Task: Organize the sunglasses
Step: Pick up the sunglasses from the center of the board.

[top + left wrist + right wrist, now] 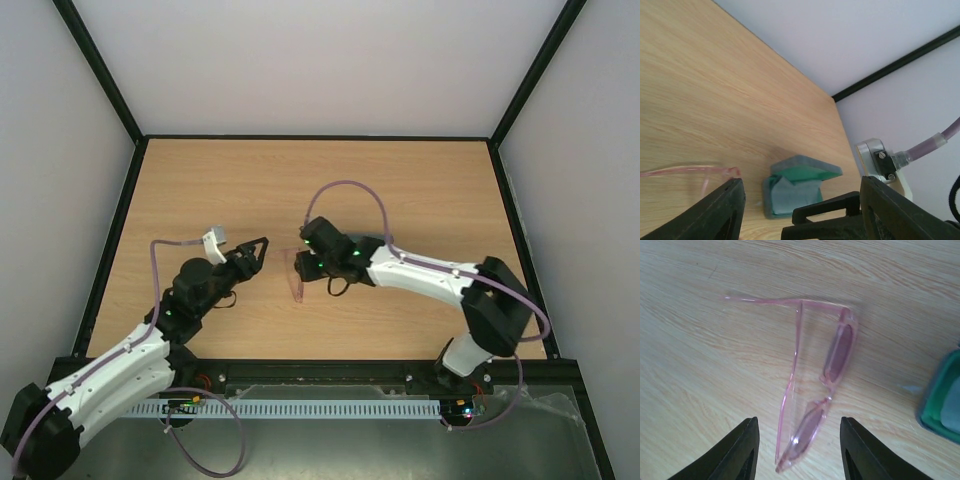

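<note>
Right wrist view: the right end effector is released, its black fingers standing apart on either side of the near tip of the sunglasses, which lie loose on the wooden tabletop. The pair has a thin translucent pink frame, narrow pinkish-purple lenses and slim temples, one folded along the front and the other swung out. Farther off, an open blue-grey case with a green lining sits at the right edge. Seen from above, the left end effector, also released and empty, hovers near the glasses.
</note>
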Robot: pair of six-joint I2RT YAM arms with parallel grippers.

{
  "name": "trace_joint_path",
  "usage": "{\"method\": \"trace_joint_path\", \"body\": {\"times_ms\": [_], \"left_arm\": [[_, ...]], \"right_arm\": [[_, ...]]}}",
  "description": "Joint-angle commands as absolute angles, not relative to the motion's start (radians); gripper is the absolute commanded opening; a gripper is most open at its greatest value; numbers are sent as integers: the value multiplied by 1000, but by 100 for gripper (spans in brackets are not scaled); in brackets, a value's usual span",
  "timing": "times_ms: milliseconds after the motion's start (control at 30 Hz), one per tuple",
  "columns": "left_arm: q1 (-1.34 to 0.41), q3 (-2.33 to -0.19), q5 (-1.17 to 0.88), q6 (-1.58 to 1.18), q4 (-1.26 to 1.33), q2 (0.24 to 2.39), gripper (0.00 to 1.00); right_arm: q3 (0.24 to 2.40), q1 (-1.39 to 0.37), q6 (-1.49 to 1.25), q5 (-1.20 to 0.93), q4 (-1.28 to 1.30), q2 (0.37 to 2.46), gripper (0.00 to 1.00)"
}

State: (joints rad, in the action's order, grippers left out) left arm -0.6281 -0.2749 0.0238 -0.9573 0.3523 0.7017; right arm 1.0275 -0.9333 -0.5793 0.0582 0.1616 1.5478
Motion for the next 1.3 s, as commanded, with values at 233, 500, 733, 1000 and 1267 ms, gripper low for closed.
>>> {"method": "trace_joint_path", "body": {"times_ms": [233,500,733,1000,1267], "left_arm": [[-510,-264,-63,-928,154,578,68],[-430,-251,-133,-918,136,546,68],[-420,-228,-161,-929,171,562,68],[-403,-265,-165,-901,119,564,68],[-403,-360,-294,-865,138,646,63]], "right_arm": [[1301,-1015,-592,289,434,1856,47],[1346,-1019,-597,301,471,1955,44],[1356,-1019,-583,294,458,2001,22],[1319,-1015,-555,315,439,1906,3],[1272,-996,-525,261,424,1742,3]]}}
